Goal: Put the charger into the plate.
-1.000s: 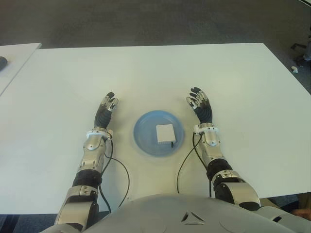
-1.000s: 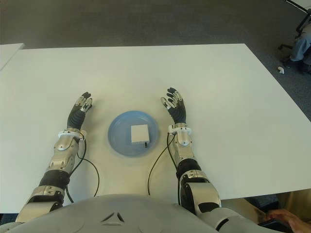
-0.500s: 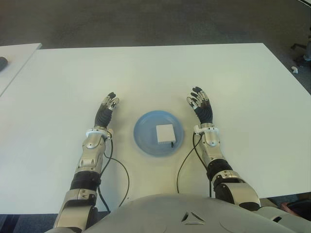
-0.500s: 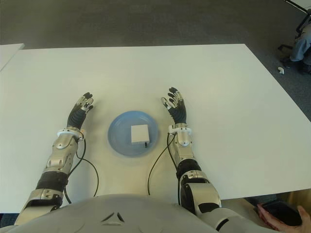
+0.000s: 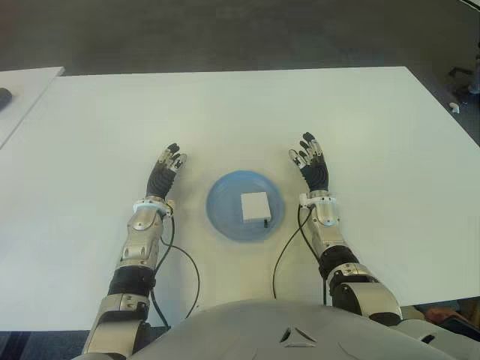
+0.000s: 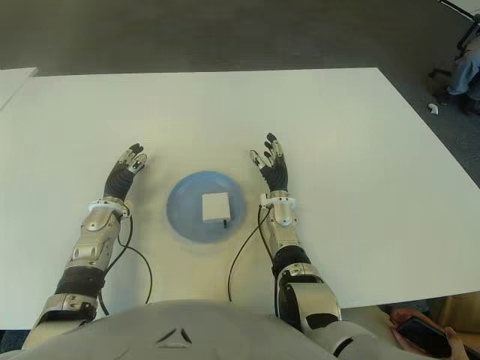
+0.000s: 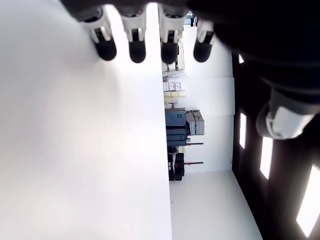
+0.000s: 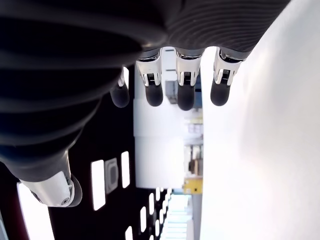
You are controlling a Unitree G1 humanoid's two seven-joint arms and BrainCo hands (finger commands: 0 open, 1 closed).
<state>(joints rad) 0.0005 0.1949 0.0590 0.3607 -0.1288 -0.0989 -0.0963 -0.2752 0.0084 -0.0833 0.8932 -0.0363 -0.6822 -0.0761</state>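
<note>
Charger: the flat white square charger [image 5: 254, 205] lies inside the round blue plate [image 5: 222, 211], just right of the plate's centre, at the lower middle of the eye views on the white table [image 5: 240, 112]. The left hand [image 5: 164, 174] shows left of the plate and the right hand [image 5: 311, 166] right of it, both apart from the rim. Each hand's fingers [image 7: 137, 47] [image 8: 185, 90] are extended and relaxed, grasping nothing, with the charger between the two hands and untouched.

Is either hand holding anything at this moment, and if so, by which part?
Nothing is held. The left hand and right hand are open on either side of the round blue plate, where the square white charger lies untouched.
</note>
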